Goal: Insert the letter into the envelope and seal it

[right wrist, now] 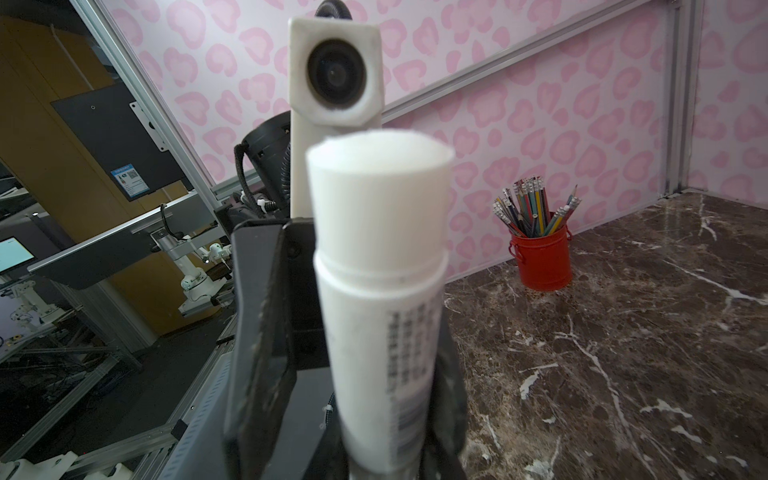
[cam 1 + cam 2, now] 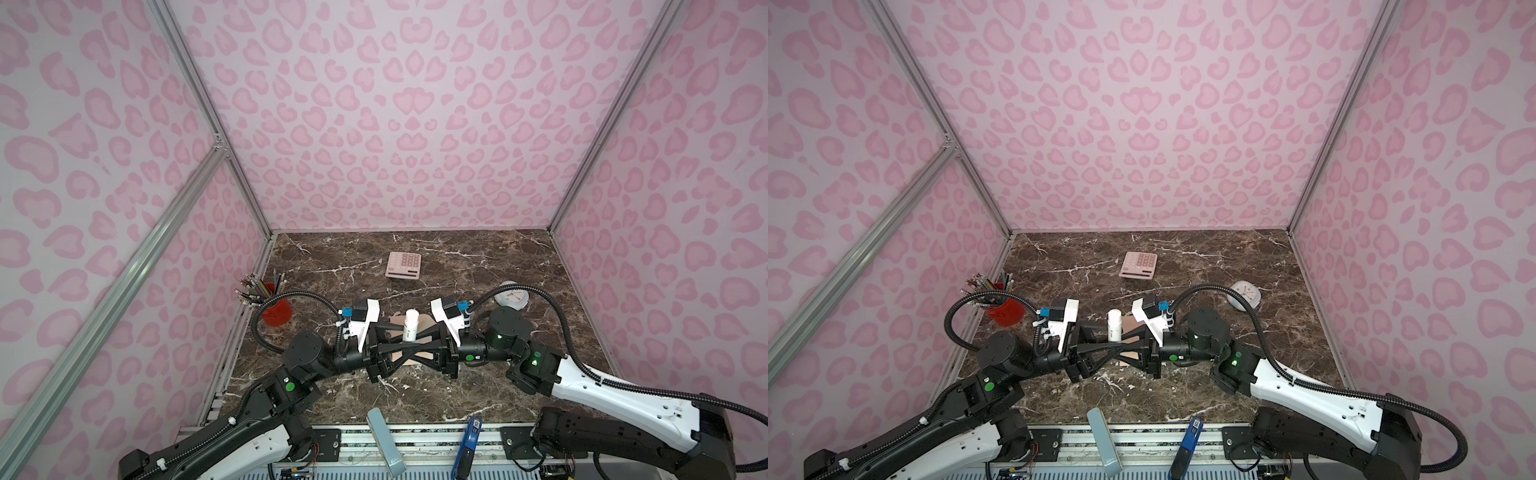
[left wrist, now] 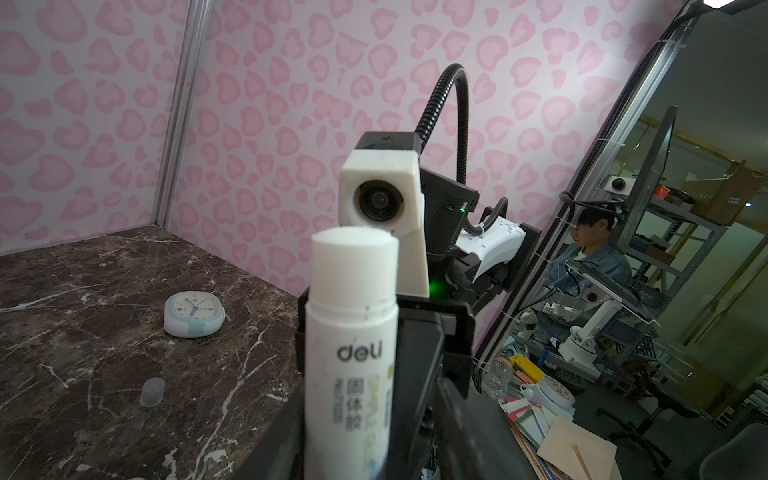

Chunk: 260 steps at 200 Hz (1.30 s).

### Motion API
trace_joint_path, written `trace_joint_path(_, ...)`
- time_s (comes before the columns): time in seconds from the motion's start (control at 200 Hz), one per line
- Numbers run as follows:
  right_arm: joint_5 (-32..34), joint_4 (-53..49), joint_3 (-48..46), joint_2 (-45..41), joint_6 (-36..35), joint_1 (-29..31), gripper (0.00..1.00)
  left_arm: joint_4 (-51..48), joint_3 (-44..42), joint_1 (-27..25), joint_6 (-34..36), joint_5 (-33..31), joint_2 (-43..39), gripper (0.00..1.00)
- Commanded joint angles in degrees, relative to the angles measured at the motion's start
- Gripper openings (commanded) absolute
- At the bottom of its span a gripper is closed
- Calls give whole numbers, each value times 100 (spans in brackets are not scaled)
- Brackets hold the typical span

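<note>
Toward 6 o'clock of the dark brown marbled counter (image 2: 478, 266), the two arms are met nose to nose over the peach-tan rectangular paper envelope (image 2: 424, 322). At 9 o'clock of that meeting point, the left gripper (image 2: 400, 348) is set at the foot of the white cylindrical plastic glue stick (image 2: 410, 326). Its fingers are open and stand clear of the tube.

The stick is held upright, its long axis near vertical and its uncapped glue end turned up, away from the paper. Beneath it the envelope is laid flat and mostly hidden. Its long axis seems to run from 12 to 6 o'clock, but where the flap points cannot be told. The white paper letter is nowhere seen. At 3 o'clock, the right gripper (image 2: 420, 348) is closed on the lower tube.

A drop is judged the main risk. If one grip is released before the other is firm, the stick could be tipped and glue smeared on the envelope's face. A turn-over is needed, and the crossed fingers could be knocked together. The unweighted envelope could also be dragged by the sticky tip.
</note>
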Motion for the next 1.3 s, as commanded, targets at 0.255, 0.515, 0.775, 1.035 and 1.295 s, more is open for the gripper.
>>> trace_joint_path(0.255,276,-148,111,68,-258,104,8,-112,166,59,63,108,114,46)
trace_joint_path(0.515,262,-312,71,41,-338,102,7,-123,148,184,2,6,14,43)
trace_joint_path(0.775,241,-430,62,50,-381,105,7,-132,162,238,-14,-2,13,43)
trace_joint_path(1.035,205,-525,101,58,-425,110,7,-151,155,272,-14,-56,66,33)
trace_joint_path(1.295,282,-702,95,15,-539,112,11,-272,122,313,-14,-334,66,15)
